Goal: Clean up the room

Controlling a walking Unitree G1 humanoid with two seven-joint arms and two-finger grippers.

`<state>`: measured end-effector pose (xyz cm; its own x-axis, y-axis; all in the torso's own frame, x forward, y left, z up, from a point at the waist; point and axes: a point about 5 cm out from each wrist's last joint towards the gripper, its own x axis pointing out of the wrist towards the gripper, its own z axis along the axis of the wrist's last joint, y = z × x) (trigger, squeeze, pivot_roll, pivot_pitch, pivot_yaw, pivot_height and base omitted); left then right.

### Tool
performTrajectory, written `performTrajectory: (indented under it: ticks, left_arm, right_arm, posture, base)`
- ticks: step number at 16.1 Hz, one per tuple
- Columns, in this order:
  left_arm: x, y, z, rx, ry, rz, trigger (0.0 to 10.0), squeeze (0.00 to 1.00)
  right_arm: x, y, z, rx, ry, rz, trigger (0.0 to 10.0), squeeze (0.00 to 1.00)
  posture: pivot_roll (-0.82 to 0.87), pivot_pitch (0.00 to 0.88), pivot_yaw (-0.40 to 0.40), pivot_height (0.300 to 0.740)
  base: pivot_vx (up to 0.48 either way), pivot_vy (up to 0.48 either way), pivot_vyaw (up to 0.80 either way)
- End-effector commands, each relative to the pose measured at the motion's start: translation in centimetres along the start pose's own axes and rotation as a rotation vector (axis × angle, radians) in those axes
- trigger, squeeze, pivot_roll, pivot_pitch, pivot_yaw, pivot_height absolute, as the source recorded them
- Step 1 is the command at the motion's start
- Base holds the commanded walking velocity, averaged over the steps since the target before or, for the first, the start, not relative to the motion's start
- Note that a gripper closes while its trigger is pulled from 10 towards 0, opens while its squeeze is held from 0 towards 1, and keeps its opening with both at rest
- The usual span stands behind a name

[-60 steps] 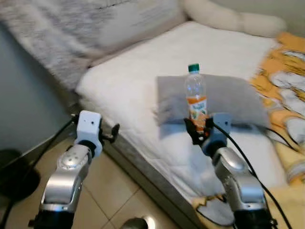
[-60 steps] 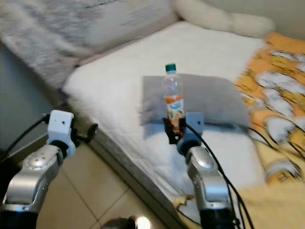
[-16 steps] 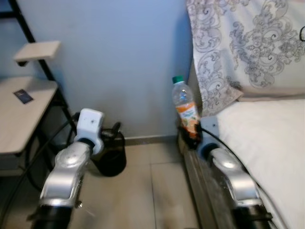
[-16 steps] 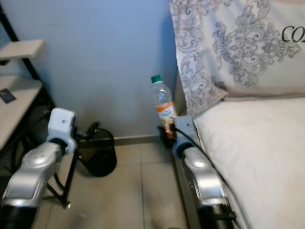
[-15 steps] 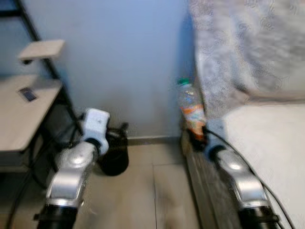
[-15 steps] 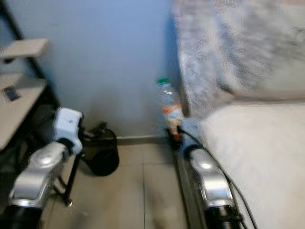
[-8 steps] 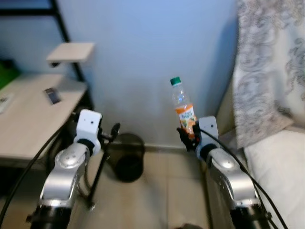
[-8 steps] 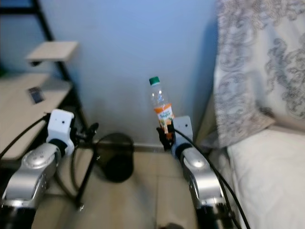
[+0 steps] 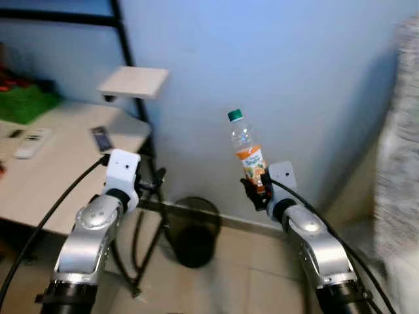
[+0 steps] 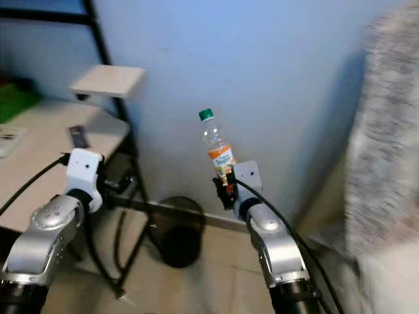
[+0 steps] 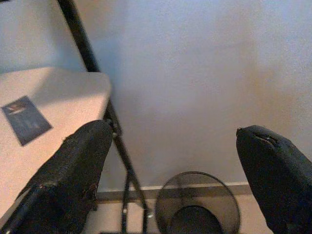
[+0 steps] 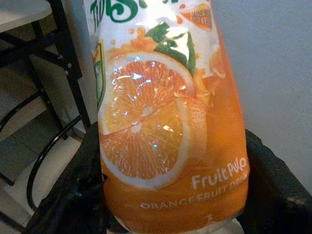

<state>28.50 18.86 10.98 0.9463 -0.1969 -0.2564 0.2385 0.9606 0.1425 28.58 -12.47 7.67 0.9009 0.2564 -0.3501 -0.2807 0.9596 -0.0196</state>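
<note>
Right pincer [image 9: 257, 191] is up in front of the blue wall, clamped on the base of a bottle [image 9: 246, 148] with a green cap and an orange label. The bottle stands nearly upright, tipped slightly toward the robot's left. In the right wrist view the label's big orange slice and the words "Fruit Pulp" sit between the two black fingers [image 12: 70, 195], pressed against either side.

Left pincer [image 9: 156, 183] is raised too, off to the left, holding nothing, its fingers spread wide apart; the left wrist view looks between them at a round black wastebasket [image 11: 197, 204] on the floor by the wall. From the head, that wastebasket [image 9: 191, 229] lies low between the two arms, beside the black leg of a pale bench [image 9: 49, 167]. A small dark card [image 9: 101, 139] and a white remote [image 9: 30, 143] lie on the bench. At the far right, blurred patterned fabric [image 10: 383, 131].
</note>
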Motion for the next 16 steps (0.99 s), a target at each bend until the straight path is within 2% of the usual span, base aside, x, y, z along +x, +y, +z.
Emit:
performTrajectory:
  ticks: [1, 10, 12, 13, 16]
  left_arm:
    - [0.2, -0.5, 0.4, 0.011, -0.012, -0.024, 10.0, 0.0]
    - [0.3, -0.5, 0.5, 0.032, -0.004, -0.036, 10.0, 0.0]
    - [0.3, -0.6, 0.5, 0.039, 0.0, -0.043, 10.0, 0.0]
    - [0.2, -0.8, 0.3, 0.083, 0.015, -0.081, 10.0, 0.0]
    - [-0.1, -1.3, 0.4, 0.133, 0.017, -0.161, 10.0, 0.0]
  right_arm:
    - [-0.1, -0.9, -0.2, 0.002, 0.01, -0.037, 10.0, 0.0]
    - [0.2, -0.8, -0.6, -0.046, 0.044, 0.004, 10.0, 0.0]
    - [0.2, -0.9, -1.4, -0.116, 0.098, 0.039, 10.0, 0.0]
    - [0.4, -1.2, -2.1, -0.169, 0.148, 0.068, 10.0, 0.0]
    - [0.8, -1.4, -2.6, -0.222, 0.193, 0.108, 10.0, 0.0]
  posture:
    - [-0.03, 0.0, 0.035, 0.74]
    - [-0.02, 0.0, 0.037, 0.74]
    - [-0.02, 0.0, 0.037, 0.74]
    - [-0.02, 0.0, 0.037, 0.74]
    - [-0.02, 0.0, 0.033, 0.74]
  base:
    - [0.42, 0.0, 0.0]
    - [0.414, 0.0, 0.0]
    - [0.412, 0.0, 0.0]
    - [0.36, 0.0, 0.0]
    - [0.255, 0.0, 0.0]
